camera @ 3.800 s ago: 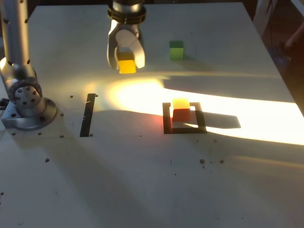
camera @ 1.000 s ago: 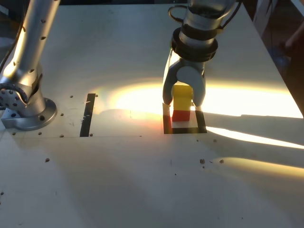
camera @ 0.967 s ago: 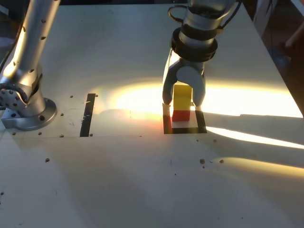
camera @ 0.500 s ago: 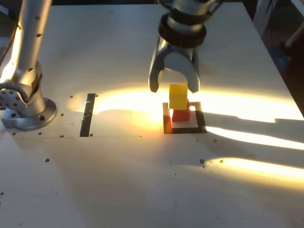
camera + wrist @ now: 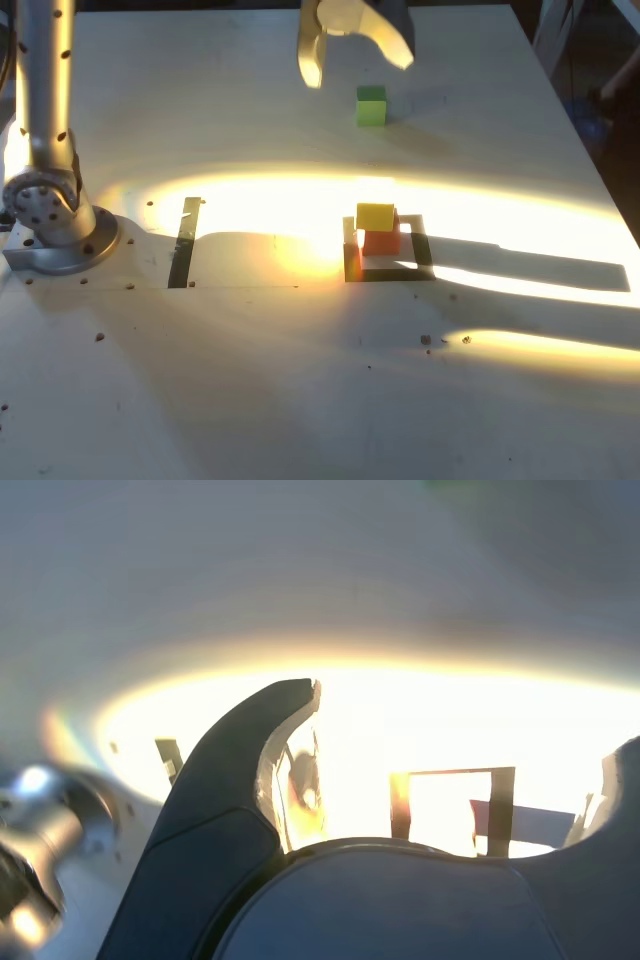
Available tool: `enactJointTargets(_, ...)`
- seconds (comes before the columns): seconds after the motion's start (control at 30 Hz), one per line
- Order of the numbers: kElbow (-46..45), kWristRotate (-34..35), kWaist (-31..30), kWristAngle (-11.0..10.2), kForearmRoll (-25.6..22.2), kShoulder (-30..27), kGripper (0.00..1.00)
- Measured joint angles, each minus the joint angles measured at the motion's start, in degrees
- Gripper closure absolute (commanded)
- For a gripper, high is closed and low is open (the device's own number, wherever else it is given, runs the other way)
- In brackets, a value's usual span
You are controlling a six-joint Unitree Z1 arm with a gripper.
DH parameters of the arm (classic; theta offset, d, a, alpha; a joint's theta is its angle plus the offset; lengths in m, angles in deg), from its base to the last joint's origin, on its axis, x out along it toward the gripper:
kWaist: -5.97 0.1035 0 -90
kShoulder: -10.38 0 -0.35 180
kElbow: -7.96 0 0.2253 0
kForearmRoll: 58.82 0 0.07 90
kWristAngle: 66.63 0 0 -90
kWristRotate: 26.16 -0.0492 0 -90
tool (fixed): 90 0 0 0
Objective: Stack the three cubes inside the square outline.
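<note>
The grey two-fingered gripper [image 5: 355, 58] hangs with its jaws spread wide and nothing between them, up at twelve o'clock on the pale tabletop [image 5: 300, 380]. The small green cube [image 5: 371, 105] sits on the table just below and to the exterior view's right of the fingertips, at about five o'clock from them, untouched. Well apart, towards six o'clock from it, the small yellow cube [image 5: 375, 217] rests on the small red-orange cube [image 5: 381, 241] inside the hollow square outline of black tape [image 5: 352, 262]; the yellow one looks slightly offset towards nine o'clock.

The step in hand is probably fetching the green cube. To do it well, centre the open fingers over it, descend squarely so a face meets each finger, and close without nudging it. A level grip matters, since the waiting two-cube tower looks imperfectly aligned and should tolerate little sideways push when topped.
</note>
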Motion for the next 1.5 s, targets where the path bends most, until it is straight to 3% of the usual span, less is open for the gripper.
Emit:
enactJointTargets(0.2, 6.51, -12.17, 11.73, -1.12, 0.60, 6.70, 0.04)
enactJointTargets(0.27, 7.12, -13.30, 14.61, -1.31, 0.60, 7.97, 0.05)
enactJointTargets(0.5, 7.35, -11.84, 14.70, -0.57, 1.28, 15.05, 0.08)
enactJointTargets(0.97, 10.49, -12.92, 14.21, 1.48, 4.53, 21.01, 0.17)
enactJointTargets(1.1, 10.94, -12.91, 13.90, 1.97, 4.52, 21.48, 0.24)
enactJointTargets(1.23, 11.08, -11.87, 13.73, 2.93, 4.29, 21.50, 0.39)
enactJointTargets(1.37, 11.07, -11.30, 13.69, 2.82, 4.28, 21.51, 0.53)
enactJointTargets(1.5, 11.07, -11.29, 13.69, 2.70, 4.30, 21.52, 0.60)
